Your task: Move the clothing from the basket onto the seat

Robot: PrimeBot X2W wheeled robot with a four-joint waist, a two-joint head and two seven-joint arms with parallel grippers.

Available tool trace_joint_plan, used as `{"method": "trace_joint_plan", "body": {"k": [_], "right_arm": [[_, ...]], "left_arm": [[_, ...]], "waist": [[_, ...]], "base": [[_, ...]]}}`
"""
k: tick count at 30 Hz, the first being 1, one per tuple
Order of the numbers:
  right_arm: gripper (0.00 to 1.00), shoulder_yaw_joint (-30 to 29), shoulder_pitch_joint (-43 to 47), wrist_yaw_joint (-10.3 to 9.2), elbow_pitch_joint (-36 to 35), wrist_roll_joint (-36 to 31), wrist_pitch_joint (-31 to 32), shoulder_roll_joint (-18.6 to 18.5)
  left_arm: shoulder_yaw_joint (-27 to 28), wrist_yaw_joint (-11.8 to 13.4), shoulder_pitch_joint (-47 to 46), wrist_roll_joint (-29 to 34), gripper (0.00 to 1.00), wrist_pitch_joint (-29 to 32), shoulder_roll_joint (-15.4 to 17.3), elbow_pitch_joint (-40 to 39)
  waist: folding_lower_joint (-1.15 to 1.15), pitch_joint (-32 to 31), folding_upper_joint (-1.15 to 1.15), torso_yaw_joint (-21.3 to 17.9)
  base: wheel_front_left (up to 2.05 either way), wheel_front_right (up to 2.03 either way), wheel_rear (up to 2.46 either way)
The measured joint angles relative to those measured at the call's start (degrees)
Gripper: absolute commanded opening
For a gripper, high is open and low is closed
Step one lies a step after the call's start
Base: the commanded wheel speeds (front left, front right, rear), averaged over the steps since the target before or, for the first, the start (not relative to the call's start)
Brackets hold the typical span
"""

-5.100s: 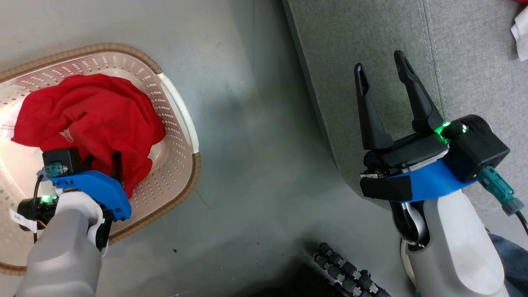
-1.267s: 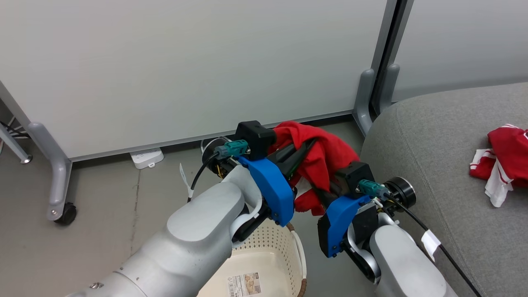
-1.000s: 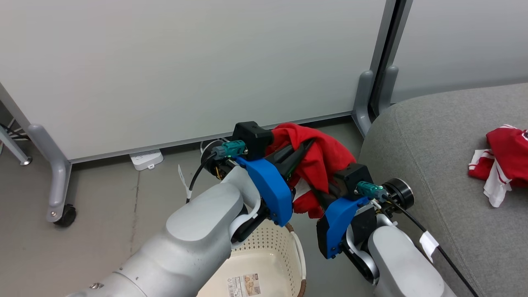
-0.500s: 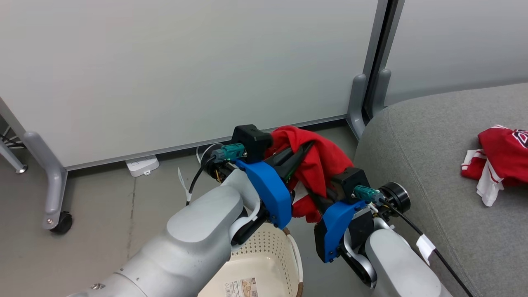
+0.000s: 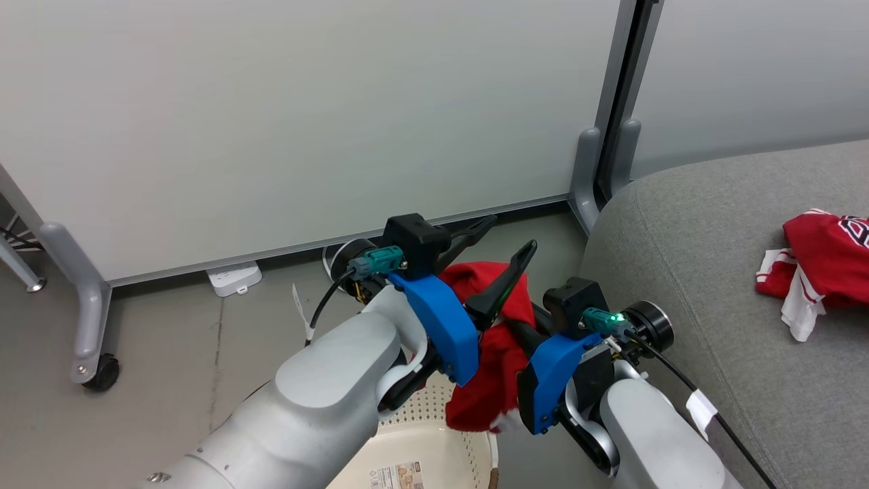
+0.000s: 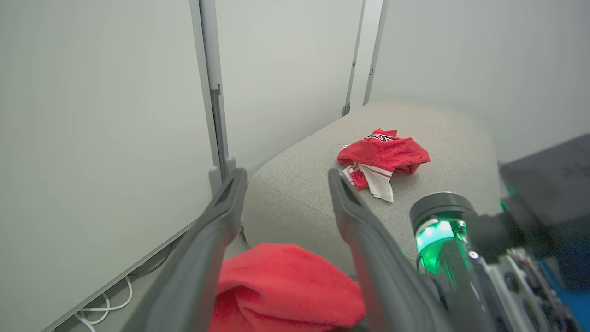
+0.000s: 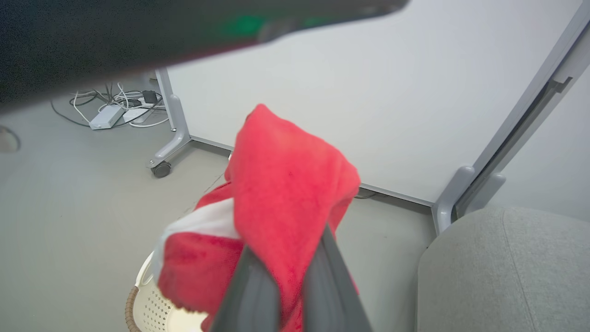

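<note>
A red garment [image 5: 485,367] with a white edge hangs over the basket [image 5: 421,448], and my right gripper [image 7: 286,258] is shut on it. From the left wrist the same red garment [image 6: 286,286] lies below and between the fingers of my left gripper [image 5: 510,232], which stands open just above it with nothing held. A second red and white garment [image 5: 825,255] lies on the grey seat [image 5: 713,272] to the right. The basket's cream inside and bottom label show under my left forearm.
White partition panels stand behind, on grey legs with a castor [image 5: 88,326]. A white power strip [image 5: 234,277] and cables [image 7: 110,106] lie on the grey floor by the panels. A panel post [image 5: 584,170] stands close to the seat's left end.
My left gripper has opened and let go of the red garment. The garment has dropped from between both grippers and now sags from the right gripper over the basket.
</note>
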Motion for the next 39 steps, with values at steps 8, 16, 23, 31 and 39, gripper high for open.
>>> {"method": "trace_joint_plan", "body": {"k": [8, 16, 23, 31, 39], "right_arm": [[0.00, -1.5, 0.5, 0.00, 0.1, 0.0, -0.1, 0.0], [0.00, -3.5, 1.6, 0.00, -0.2, -0.4, -0.1, 0.0], [0.00, -4.2, 2.7, 0.00, -0.8, -0.4, 0.0, 0.0], [0.00, -4.5, 2.8, 0.00, -1.2, -0.4, 0.3, 0.0], [0.00, -5.1, 2.6, 0.00, -1.4, -0.2, 0.2, 0.0]], "left_arm": [[10.0, 0.9, 11.7, 10.8, 1.00, -0.3, 5.9, -11.5], [22.6, 2.4, 28.6, 19.4, 1.00, -0.3, 8.8, -20.9], [30.8, 2.3, 36.9, 24.6, 1.00, -0.3, 8.7, -23.9], [35.0, 0.8, 39.2, 28.6, 1.00, -0.3, 7.0, -24.4], [36.6, -0.1, 39.4, 30.6, 1.00, -0.3, 6.3, -23.9]], "waist": [[0.00, 0.3, 0.00, -0.2], [0.00, 0.9, 0.00, 0.3], [0.00, 1.2, 0.00, 0.8], [0.01, 1.4, 0.00, 1.1], [0.01, 1.8, 0.00, -1.3]], "base": [[0.00, 0.00, 0.00], [0.00, 0.00, 0.00], [0.00, 0.00, 0.00], [0.00, 0.00, 0.00], [0.00, 0.00, 0.00]]}}
